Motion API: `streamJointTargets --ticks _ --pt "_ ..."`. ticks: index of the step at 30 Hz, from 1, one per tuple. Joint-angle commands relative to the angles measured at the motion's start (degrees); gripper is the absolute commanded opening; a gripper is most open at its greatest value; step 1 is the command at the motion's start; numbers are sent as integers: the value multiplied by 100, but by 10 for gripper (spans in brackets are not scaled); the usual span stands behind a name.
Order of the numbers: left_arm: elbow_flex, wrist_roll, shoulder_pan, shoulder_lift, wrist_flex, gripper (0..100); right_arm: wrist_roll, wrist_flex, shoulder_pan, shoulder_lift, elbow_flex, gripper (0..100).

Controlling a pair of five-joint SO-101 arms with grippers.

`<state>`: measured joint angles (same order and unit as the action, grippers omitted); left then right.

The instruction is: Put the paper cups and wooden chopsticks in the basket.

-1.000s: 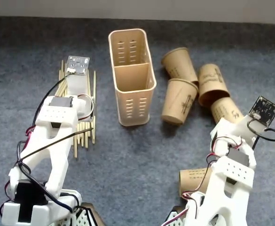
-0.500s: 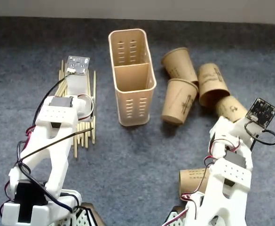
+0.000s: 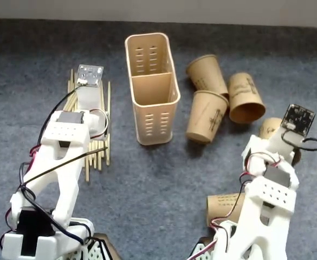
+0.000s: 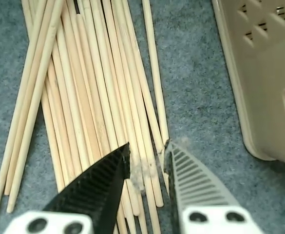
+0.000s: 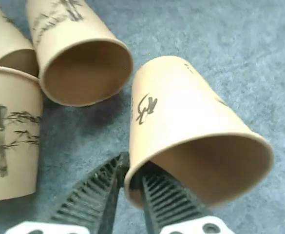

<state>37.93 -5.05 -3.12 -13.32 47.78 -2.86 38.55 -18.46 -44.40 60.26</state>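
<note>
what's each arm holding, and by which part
The right end effector pinches a paper cup by its rim, one finger inside, one outside. The left end effector is open astride the chopsticks, holding nothing.

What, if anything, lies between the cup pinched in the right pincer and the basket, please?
A first cup and a second cup lie between the held cup and the basket; its open top looks unobstructed.

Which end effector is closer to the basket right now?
Left. The left end effector sits over the chopsticks beside the basket; the right end effector grips a paper cup farther off.
</note>
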Motion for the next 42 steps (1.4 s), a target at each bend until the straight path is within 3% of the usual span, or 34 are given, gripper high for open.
streamJointTargets --ticks 1,8,15,18,22,28,34,42 --pt "-22 -18 92 -233 -44 150 -457 1349 347 4 -1692 4" --pt "40 -18 92 -233 -70 150 -800 3864 1270 787 -5182 4" --pt "66 -18 101 -233 -79 149 -774 6255 2026 4497 -10070 4" --pt "154 -18 84 -233 -246 149 -475 6273 2158 5692 -11697 4" --pt "541 -18 92 -233 -985 149 -132 6246 2448 6202 -12382 4" --pt "585 -26 75 -259 -1081 147 580 6229 3064 6211 -13218 5" --pt "593 -26 66 -251 -1090 147 563 6246 3978 6220 -13446 5" --pt "593 -26 84 -251 -1090 147 563 6264 4233 6211 -13385 5"
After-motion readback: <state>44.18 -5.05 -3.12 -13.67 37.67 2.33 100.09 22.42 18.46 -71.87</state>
